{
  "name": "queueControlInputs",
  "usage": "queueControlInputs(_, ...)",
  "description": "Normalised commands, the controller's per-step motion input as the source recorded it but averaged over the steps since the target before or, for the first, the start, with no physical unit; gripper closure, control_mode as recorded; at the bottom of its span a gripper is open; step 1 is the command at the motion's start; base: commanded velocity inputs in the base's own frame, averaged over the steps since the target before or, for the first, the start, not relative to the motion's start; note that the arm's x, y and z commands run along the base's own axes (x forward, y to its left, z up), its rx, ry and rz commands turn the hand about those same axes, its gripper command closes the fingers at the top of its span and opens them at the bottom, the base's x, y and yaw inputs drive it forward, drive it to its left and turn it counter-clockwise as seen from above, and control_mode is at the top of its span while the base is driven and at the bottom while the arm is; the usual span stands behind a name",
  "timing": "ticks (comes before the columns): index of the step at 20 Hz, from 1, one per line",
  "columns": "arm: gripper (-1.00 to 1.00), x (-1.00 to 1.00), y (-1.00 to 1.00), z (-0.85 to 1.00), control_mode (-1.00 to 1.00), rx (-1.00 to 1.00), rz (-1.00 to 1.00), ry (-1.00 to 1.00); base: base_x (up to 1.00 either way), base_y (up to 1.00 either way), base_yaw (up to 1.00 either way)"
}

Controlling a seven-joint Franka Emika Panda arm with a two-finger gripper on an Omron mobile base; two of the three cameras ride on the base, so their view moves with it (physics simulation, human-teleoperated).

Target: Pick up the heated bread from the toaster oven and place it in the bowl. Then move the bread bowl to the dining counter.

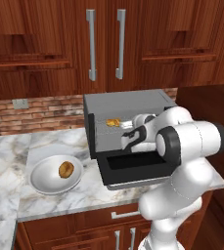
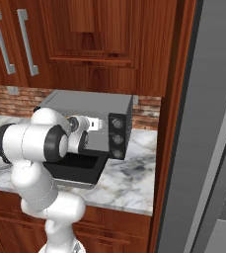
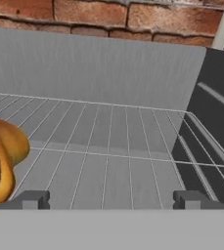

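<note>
Jaws wide apart, empty, over wire rack (image 3: 113, 146) inside toaster oven (image 1: 128, 105); heated bread (image 3: 1, 161) beside left fingertip (image 3: 33, 199).

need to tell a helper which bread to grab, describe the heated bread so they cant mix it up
Find the grey toaster oven on the marble counter, its black door dropped open. On the wire rack inside lies the heated bread, a small, plump, golden-yellow pastry beside the robot's open hand. The other piece, a rounder, darker brown bun, sits outside in the white bowl to the oven's left.
</note>
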Motion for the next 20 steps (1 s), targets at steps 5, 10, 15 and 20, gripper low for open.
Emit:
queueControlInputs(5,-1.0,-0.01,0.0,-0.41,-1.0,-0.03,0.0,0.04,0.0,0.0,0.0)
queueControlInputs(10,-1.0,-0.75,0.0,-0.45,-1.0,-0.01,0.0,0.14,0.0,0.0,0.0)
queueControlInputs(15,-1.0,-0.95,0.0,-0.41,-1.0,0.0,0.0,0.26,0.0,0.0,0.0)
queueControlInputs(20,-1.0,-1.0,0.0,-0.44,-1.0,0.0,0.0,0.3,0.0,0.0,0.0)
